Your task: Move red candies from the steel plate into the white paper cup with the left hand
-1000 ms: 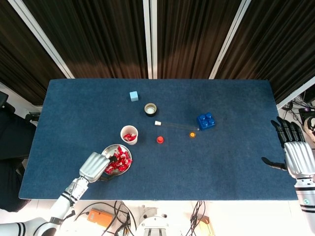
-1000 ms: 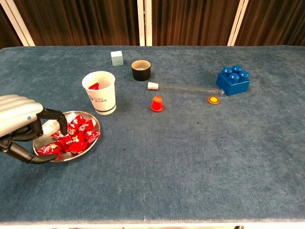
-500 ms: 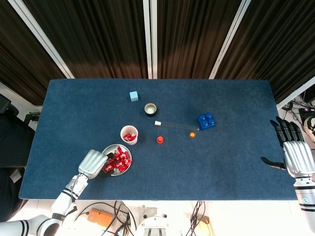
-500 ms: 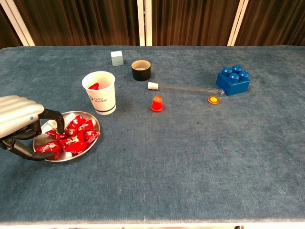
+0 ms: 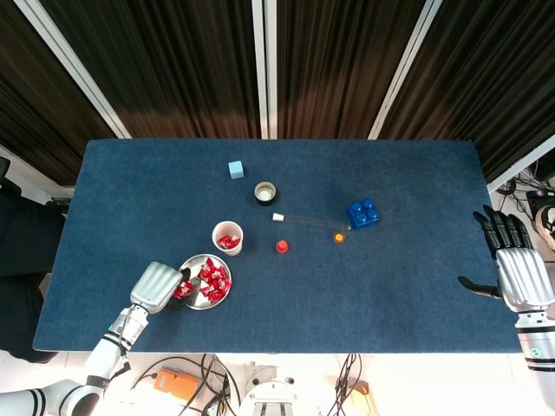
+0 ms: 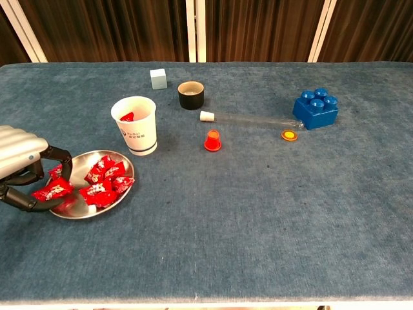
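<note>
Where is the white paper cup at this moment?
In the chest view the paper cup stands upright left of centre, just behind the steel plate and left of the small red cap.

This is a robot lab or test room, not a home. A bench (image 5: 408,260) covered in blue cloth stands before dark curtains (image 5: 191,61) with white uprights, and loose cables (image 5: 347,381) trail on the white floor just below the bench's near edge, beside an orange box (image 5: 176,382).

One steel plate (image 6: 126,169), one white paper cup (image 6: 135,125), two blue blocks (image 6: 315,108).
</note>
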